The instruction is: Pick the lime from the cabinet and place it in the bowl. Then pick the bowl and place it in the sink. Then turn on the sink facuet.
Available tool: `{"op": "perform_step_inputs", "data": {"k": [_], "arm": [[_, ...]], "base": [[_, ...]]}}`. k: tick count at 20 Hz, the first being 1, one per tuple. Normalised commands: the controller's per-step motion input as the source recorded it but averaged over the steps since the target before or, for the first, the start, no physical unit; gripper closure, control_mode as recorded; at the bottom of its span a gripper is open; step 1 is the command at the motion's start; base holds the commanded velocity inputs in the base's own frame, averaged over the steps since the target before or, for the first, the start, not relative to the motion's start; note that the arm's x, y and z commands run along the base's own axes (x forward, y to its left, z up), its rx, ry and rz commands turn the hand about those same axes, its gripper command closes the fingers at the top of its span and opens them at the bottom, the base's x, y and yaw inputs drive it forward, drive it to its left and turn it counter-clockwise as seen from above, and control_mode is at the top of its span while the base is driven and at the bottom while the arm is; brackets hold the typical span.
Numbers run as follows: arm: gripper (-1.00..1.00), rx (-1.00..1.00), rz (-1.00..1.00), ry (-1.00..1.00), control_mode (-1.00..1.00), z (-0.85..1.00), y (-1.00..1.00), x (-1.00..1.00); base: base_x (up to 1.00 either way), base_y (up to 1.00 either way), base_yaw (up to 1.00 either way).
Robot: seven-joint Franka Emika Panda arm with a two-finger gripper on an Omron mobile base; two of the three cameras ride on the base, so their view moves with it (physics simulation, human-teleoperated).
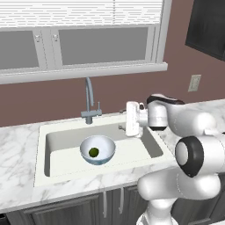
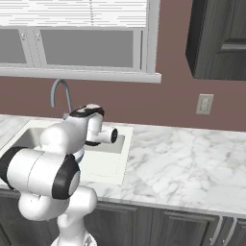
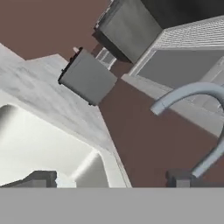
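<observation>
The off-white sink (image 1: 41,145) holds the bowl (image 1: 107,152), white inside and standing upright, with the small dark green lime (image 1: 93,152) in it. Behind the basin rises the silver sink faucet (image 1: 89,100), its side lever to the right of its base. My gripper (image 1: 121,119) hangs over the sink's back right part, pointing left toward the faucet, open and with nothing in it. In the hand view the fingertips (image 3: 38,178) stand far apart, the faucet spout (image 3: 188,92) arches at the right and the sink basin (image 3: 35,144) lies lower left. The dark cabinet (image 2: 218,38) hangs upper right.
Marble counter (image 1: 17,154) surrounds the sink on both sides. A window with a white sill (image 1: 83,72) runs along the wall behind the faucet. A wall outlet (image 2: 204,104) sits above the right counter (image 2: 182,158). My own arm hides most of the sink in the right base view.
</observation>
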Motion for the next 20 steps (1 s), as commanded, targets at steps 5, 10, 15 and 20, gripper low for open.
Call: {"op": "perform_step_inputs", "data": {"k": [5,10,15,20], "arm": [[-1.00,0.40,-0.38,0.16,-1.00,0.17,0.36,0.46],[-1.00,0.40,-0.25,0.25,-1.00,0.04,0.13,0.69],[-1.00,0.31,-0.11,0.17,-1.00,0.01,-0.02,0.72],[-1.00,0.00,0.00,0.05,-1.00,-0.16,0.01,0.41]], "base": [[0.00,0.00,0.00],[0.00,0.00,0.00],[0.00,0.00,0.00],[0.00,0.00,0.00]]}}
